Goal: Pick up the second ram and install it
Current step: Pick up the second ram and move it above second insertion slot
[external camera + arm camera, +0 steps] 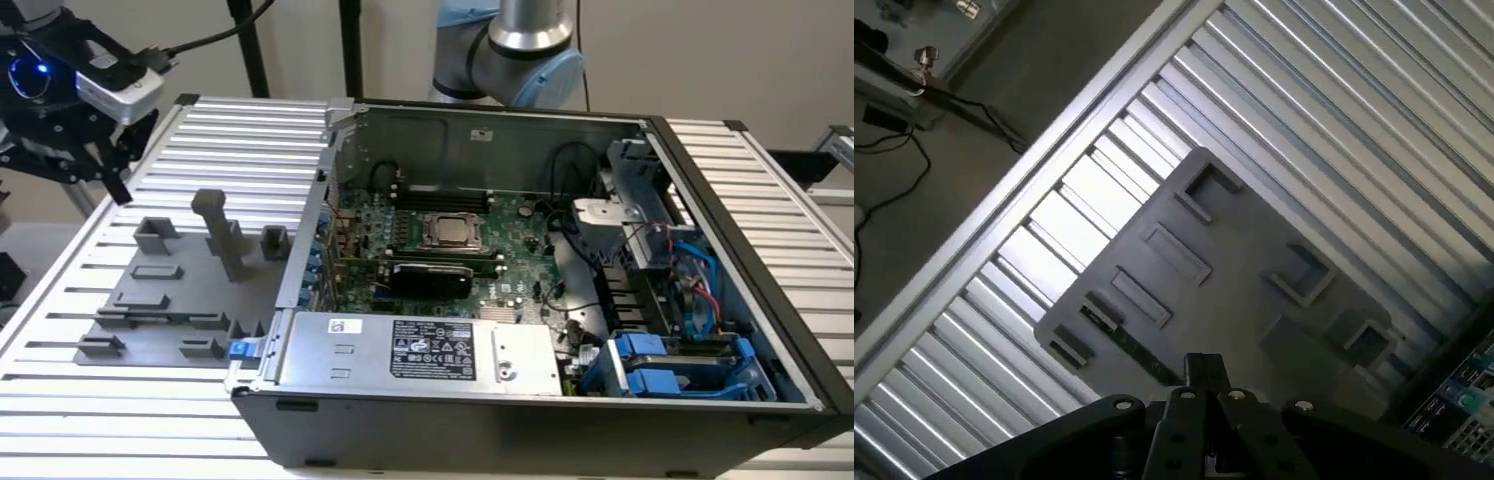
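Hand hovers over one ram on grey holder plate.

the second ram sits on the holder tray beside the case.

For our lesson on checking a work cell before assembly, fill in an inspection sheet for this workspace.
Surface: slatted metal table carrying a grey holder plate and an open computer case.
Job's things: second ram resting at the holder plate's edge; motherboard exposed inside the case.
Clutter: nothing seen.
Grippers: hand raised over the table, apart from the ram.
Cables: black cable running to the hand; wires inside the case.
Surroundings: pale wall; floor beyond the table edge.
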